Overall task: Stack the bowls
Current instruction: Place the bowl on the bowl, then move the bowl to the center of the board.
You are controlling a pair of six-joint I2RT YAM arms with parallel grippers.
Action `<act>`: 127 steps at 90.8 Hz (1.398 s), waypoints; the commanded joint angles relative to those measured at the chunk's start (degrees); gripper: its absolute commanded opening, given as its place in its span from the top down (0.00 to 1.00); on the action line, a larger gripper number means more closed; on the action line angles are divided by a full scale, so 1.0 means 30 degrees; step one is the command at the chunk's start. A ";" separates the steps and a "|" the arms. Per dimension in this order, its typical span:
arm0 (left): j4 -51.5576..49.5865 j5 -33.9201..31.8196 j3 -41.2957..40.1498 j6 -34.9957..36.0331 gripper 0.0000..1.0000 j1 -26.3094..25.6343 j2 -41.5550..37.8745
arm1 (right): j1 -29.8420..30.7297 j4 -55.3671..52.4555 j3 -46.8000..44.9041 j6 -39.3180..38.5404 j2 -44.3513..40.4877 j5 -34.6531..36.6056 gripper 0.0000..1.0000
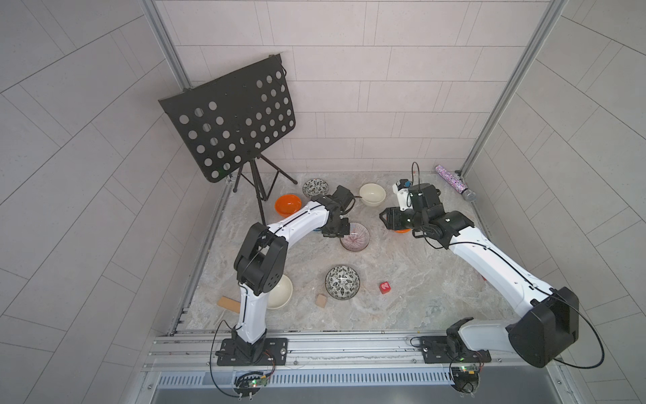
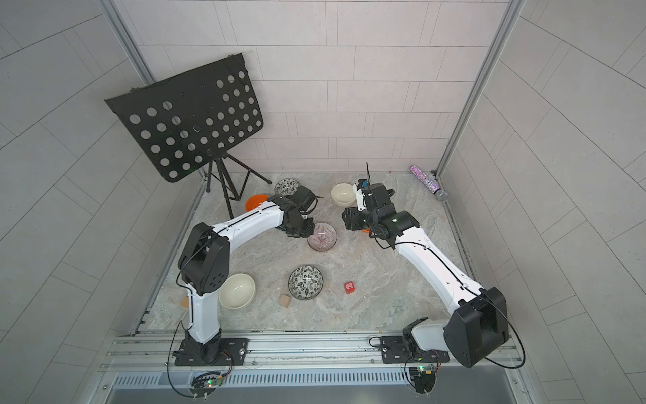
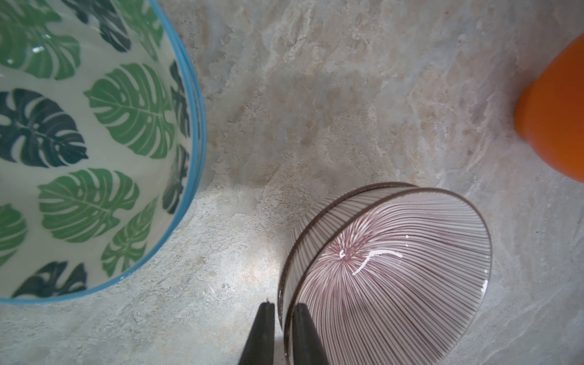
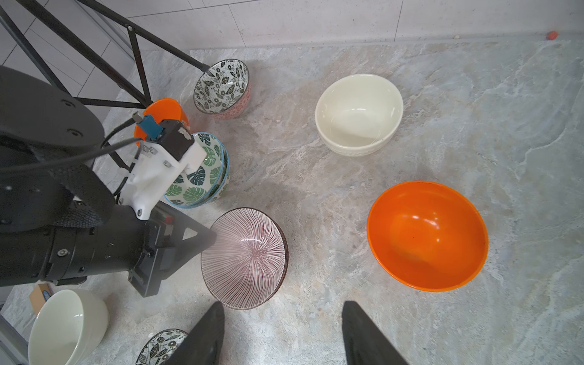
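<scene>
Midway along the marbled grey bench (image 1: 419,280), the left fingers (image 3: 264,331) stood narrow astride the rim of two nested purple radial-striped bowls (image 3: 395,268); whether they pinched it I could not tell. Just beside sat a nested pair of green-leaf bowls with blue rims (image 3: 94,142), mostly hidden under the left arm (image 1: 300,224) in both top views. The right fingers (image 4: 363,335) hung wide and empty above bare bench near the striped pair and a glossy orange bowl (image 4: 426,234). A cream-white bowl (image 4: 358,113) lay beyond, and a black perforated music stand (image 1: 230,119) stood at a far corner
</scene>
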 commanded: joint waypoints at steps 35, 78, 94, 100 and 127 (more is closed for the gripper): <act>0.0061 -0.0014 -0.0182 -0.0018 0.79 0.0292 0.0238 | -0.0006 0.0018 0.0095 -0.0150 -0.0146 -0.0045 0.38; 0.0556 0.0630 -0.1435 -0.0373 0.47 0.0155 0.0031 | -0.0006 0.0383 -0.0214 0.0054 -0.0082 -0.0279 0.38; 0.0961 0.0542 -0.1769 -0.0926 0.55 -0.0169 0.0139 | -0.0026 0.0350 -0.0330 0.0039 -0.0082 -0.0250 0.38; 0.1231 0.0565 -0.1986 -0.1261 0.57 -0.0239 0.0168 | -0.0032 0.0351 -0.0382 0.0053 -0.0061 -0.0300 0.38; 0.2770 -0.0231 -0.3001 -0.3593 0.77 -0.0246 -0.0238 | -0.0015 0.0369 -0.0624 -0.0077 -0.0141 -0.0288 0.38</act>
